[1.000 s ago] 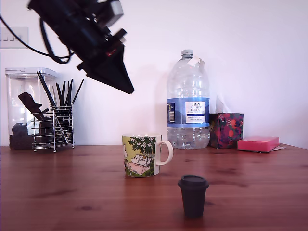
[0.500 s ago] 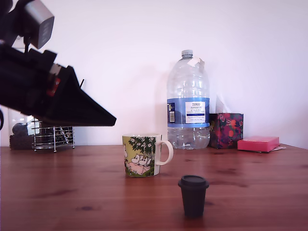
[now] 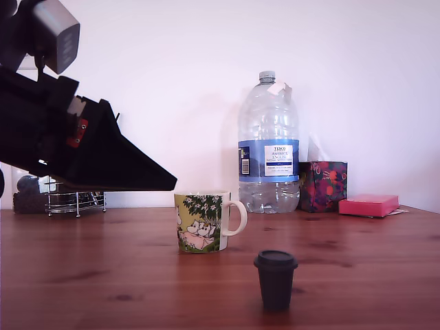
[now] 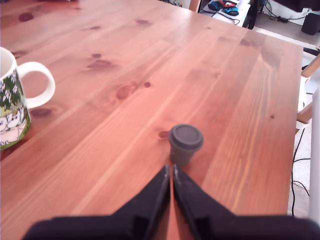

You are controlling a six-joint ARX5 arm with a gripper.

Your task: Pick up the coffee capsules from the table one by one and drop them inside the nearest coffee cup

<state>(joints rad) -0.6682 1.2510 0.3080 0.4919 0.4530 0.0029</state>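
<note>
From the exterior view's left, the claw (image 3: 161,184) hangs above the table (image 3: 82,275), its tips level with the rim of the coffee cup (image 3: 201,221) and just short of it. In the wrist view the two fingers are pressed together to a thin seam, with nothing between them. The cup stands upright in the middle of the table, its handle turned to the exterior view's right; whether anything lies inside it cannot be seen. Further right and nearer the table's front edge stands the dark capsule (image 3: 276,278), long axis vertical, its wide rimmed end up and narrow end on the wood. By my reading this capsule is yet to be picked up, and no other capsule is in sight.
</note>
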